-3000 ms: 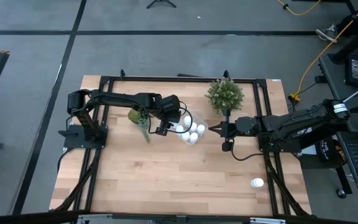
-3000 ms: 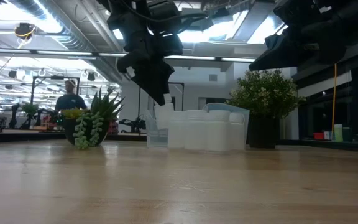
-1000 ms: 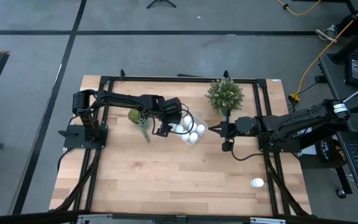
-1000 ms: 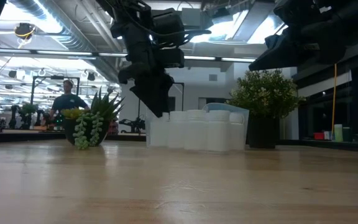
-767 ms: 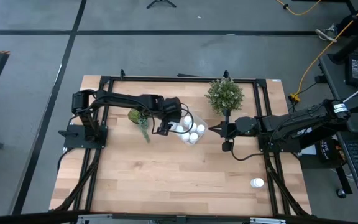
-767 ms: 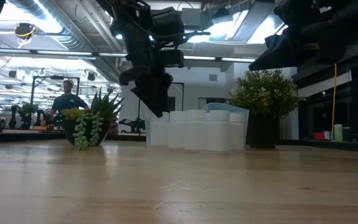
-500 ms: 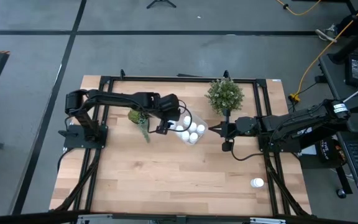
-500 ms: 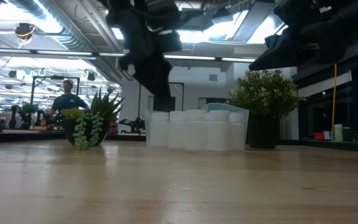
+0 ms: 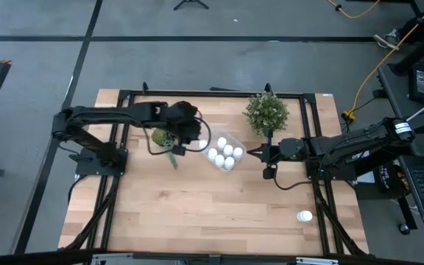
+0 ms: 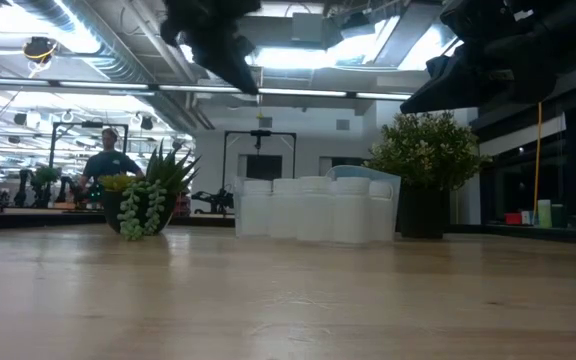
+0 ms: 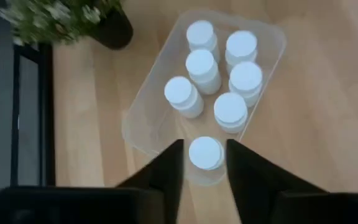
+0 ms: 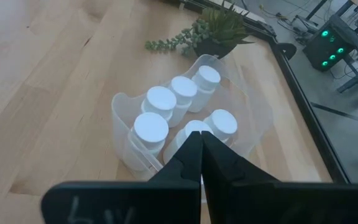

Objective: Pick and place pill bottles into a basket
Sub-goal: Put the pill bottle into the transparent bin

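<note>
- You see the basket (image 9: 225, 152) standing on the table (image 9: 197, 213) near the middle of its far edge; seven pill bottles (image 11: 202, 67) stand upright inside it, white caps up.
- Your left gripper (image 11: 202, 163) hangs above the basket's left side, lifted clear of it. Its two fingers (image 11: 166, 167) stand apart with a narrow gap between them, hold nothing and touch nothing.
- Your right gripper (image 12: 196, 152) hovers just beside the basket's right side, jaws pressed together to a point, with nothing between them.
- One more pill bottle (image 9: 304, 216) lies alone near the table's near right corner, well apart from the basket.
- A bushy plant (image 9: 266, 112) stands at the far edge to the basket's right; a trailing succulent (image 9: 163, 140) stands to its left, under the left arm.
</note>
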Controlling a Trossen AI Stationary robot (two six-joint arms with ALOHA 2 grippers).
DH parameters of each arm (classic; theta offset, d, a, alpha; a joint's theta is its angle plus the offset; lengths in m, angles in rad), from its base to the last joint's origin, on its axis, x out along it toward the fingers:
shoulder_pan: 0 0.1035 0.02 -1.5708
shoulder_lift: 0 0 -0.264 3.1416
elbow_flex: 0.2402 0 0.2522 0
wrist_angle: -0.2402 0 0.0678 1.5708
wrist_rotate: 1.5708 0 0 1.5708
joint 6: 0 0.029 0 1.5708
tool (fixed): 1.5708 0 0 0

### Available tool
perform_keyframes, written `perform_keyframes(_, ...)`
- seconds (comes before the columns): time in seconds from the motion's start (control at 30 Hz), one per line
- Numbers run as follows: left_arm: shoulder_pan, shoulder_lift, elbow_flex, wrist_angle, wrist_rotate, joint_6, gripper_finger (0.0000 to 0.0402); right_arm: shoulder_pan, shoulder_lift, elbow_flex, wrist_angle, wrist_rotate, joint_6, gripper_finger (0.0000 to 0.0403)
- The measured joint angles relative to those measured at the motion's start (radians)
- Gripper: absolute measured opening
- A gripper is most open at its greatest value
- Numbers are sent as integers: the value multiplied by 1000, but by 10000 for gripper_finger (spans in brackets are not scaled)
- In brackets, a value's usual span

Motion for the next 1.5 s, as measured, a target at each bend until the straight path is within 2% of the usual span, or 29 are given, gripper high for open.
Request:
perform_keyframes(0.17,13,-118,-72,-1,33,17,23,11,-3,1,-5,1,0,4)
perform_keyframes(0.23,15,-168,-114,16,37,-10,7,21,-3,1,-8,0,1,4)
perform_keyframes(0.37,11,-268,-225,89,84,-40,2,43,-3,1,-25,0,1,4)
perform_keyframes(0.67,-18,-453,-524,416,67,-93,2,87,-3,13,-80,0,49,4)
perform_keyframes(0.73,-18,-472,-585,506,66,-91,3,92,-3,46,-147,-1,89,4)
perform_keyframes(0.9,-18,-482,-712,801,66,-28,2,95,0,191,-459,-5,274,4)
perform_keyframes(1.03,-18,-482,-758,922,65,-28,5,102,0,282,-605,-114,323,4)
perform_keyframes(1.17,-18,-482,-775,948,66,-77,5,149,0,322,-684,-190,323,2)
perform_keyframes(1.37,-18,-482,-775,949,65,-147,5,276,-1,387,-872,-191,506,2)
perform_keyframes(1.5,-18,-482,-775,949,65,-147,6,394,-1,394,-889,-191,614,1)
